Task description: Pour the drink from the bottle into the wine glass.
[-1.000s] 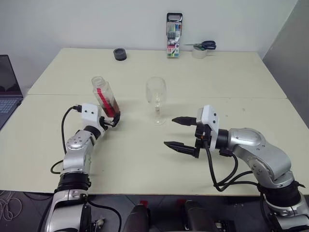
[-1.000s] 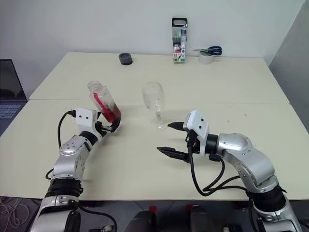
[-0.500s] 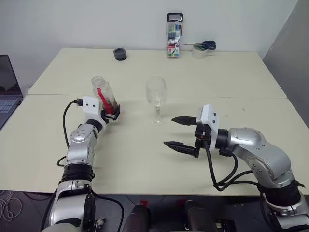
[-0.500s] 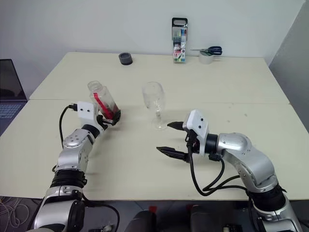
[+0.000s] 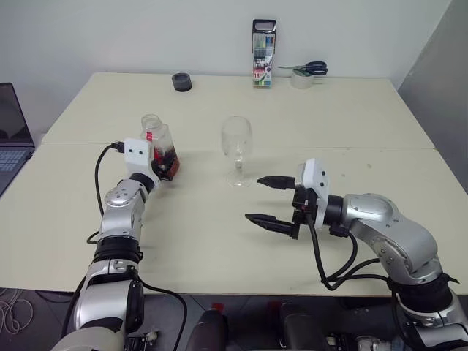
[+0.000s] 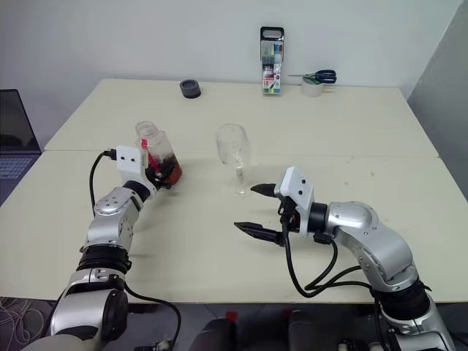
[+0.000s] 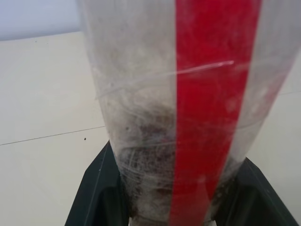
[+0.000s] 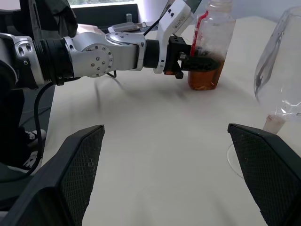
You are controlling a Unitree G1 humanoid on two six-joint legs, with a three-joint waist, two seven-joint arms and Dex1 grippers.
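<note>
**Left fingers clamp the bottle, right fingers wait wide**

The left gripper (image 6: 162, 175) has its fingers closed tight on the lower body of the bottle (image 6: 156, 150), which stands nearly upright on the worktop (image 6: 219, 241), amber drink (image 8: 205, 79) pooled at its bottom. The wine glass (image 6: 233, 153) stands beside it, apart, toward the middle. The right gripper (image 6: 256, 208) hovers near the glass's foot, fingers spread wide, holding nothing.

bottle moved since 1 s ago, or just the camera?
Yes. Against the wine glass, which kept its place, the bottle has moved only a little, staying nearly upright, its base shifting slightly up the picture, with the left gripper shut on it.
</note>
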